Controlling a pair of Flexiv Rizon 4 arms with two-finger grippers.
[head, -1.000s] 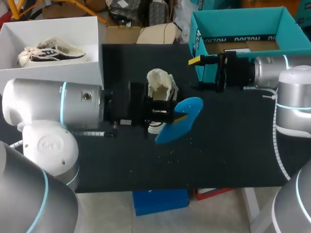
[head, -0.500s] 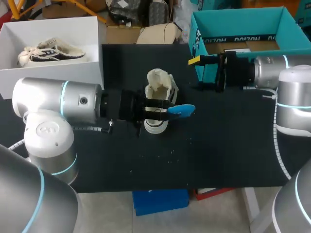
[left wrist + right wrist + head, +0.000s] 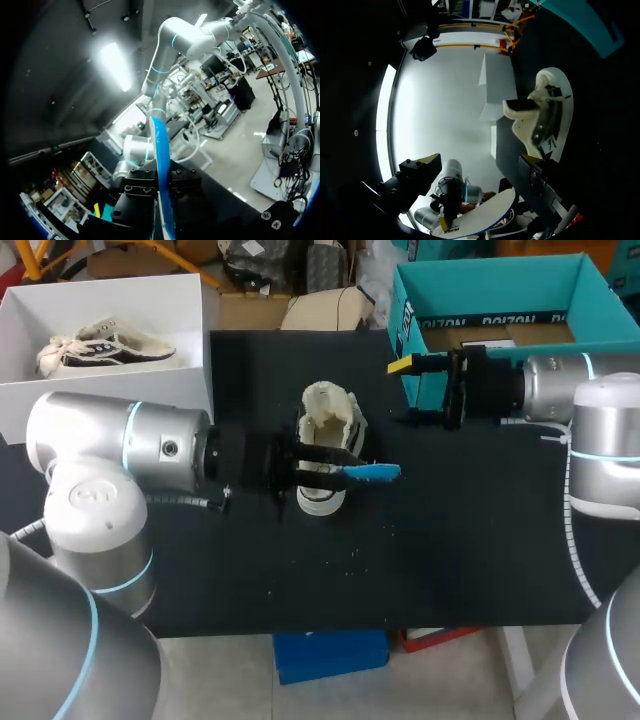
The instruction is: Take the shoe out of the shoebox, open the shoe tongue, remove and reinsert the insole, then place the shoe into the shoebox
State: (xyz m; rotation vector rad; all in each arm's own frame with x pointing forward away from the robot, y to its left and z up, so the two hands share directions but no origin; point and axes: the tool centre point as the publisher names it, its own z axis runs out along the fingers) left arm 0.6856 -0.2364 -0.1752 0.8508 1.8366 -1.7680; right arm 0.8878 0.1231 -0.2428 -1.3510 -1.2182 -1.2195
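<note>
Two arms are at work, and only the left one carries anything. The left gripper [image 3: 343, 471] is clamped on the blue insole [image 3: 376, 472]. In the left wrist view the insole stands edge-on between the two fingers and runs out ahead of them. The cream shoe [image 3: 329, 412] stands on the black table [image 3: 460, 540], out of the teal shoebox [image 3: 404, 310], with the left gripper directly over its near half. The right gripper [image 3: 404, 392] hangs just in front of the shoebox wall, fingers spread wide and holding nothing, well apart from the shoe.

Assessment: the insole is out, so reinsertion is the step in hand. The next move calls for the free end of the insole to be tipped down into the shoe's opening and slid along the sole. The shoe is unbraced and may shift under the push, so the idle right gripper could usefully steady it.

Compared with one second ago, the insole no longer shows its broad face hanging below and to the right of the shoe. It has been rolled onto its edge and now appears as a thin blue strip level with the gripper. The left arm's wrist has turned accordingly. The right arm and the shoe are unchanged.
</note>
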